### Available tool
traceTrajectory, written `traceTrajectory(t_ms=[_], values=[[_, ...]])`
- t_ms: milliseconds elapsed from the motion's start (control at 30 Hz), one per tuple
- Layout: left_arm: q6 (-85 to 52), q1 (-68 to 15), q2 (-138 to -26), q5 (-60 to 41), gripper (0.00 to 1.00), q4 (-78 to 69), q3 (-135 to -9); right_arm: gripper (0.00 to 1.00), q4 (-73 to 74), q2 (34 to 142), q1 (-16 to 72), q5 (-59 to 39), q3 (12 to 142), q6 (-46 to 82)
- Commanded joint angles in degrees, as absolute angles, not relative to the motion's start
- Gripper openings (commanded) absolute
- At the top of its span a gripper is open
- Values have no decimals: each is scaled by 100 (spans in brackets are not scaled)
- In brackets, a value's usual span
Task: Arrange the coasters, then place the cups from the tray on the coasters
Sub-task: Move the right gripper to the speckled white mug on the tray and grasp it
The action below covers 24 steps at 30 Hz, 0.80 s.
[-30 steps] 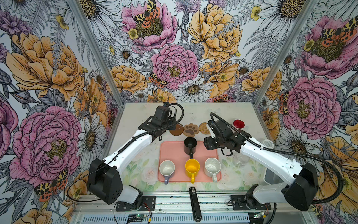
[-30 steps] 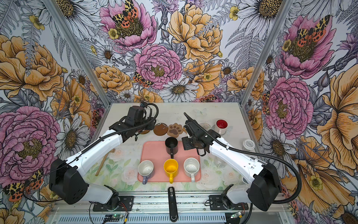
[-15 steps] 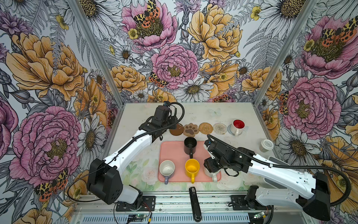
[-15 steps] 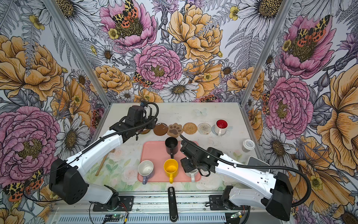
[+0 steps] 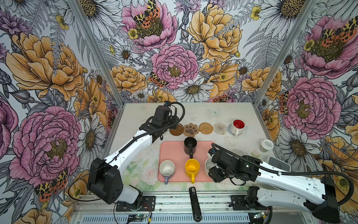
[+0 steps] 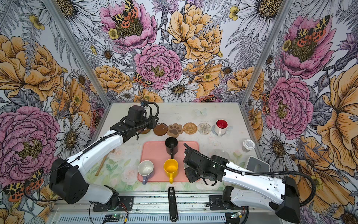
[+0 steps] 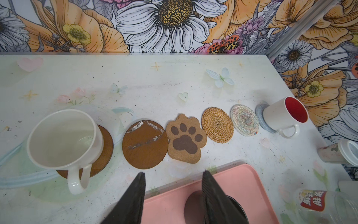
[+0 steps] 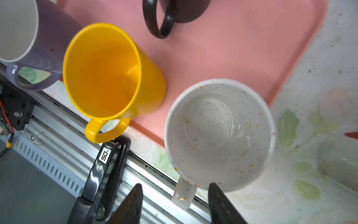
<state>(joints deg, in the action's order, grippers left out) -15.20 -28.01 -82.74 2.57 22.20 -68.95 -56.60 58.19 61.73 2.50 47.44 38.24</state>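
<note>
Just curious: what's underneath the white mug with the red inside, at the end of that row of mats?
A pale blue-grey woven coaster lies under the red-lined mug. Only the coaster's edge shows beside the mug; the rest is covered by the mug's base.

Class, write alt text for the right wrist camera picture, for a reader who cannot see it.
The open right claw straddles the handle of a speckled white mug without touching it. The mug stands at a corner of a flat salmon-pink tray, beside a yellow mug, a lavender mug and a black mug.
</note>
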Motion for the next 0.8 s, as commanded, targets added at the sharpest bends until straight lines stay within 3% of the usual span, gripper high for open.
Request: traceTrajectory(t_ms=[0,267,767], values=[[-1612,-2839,-8347,106,49,2003,-6814,56,-5774,5693,6298,313,4630,4097],[-1626,-2839,-8411,49,49,1949,-6806,51,-5770,5624,6348,384,4417,4452],[-1623,-2821,-8465,15,49,1907,-6750,40,-5684,6427,6355,625,4456,4840]])
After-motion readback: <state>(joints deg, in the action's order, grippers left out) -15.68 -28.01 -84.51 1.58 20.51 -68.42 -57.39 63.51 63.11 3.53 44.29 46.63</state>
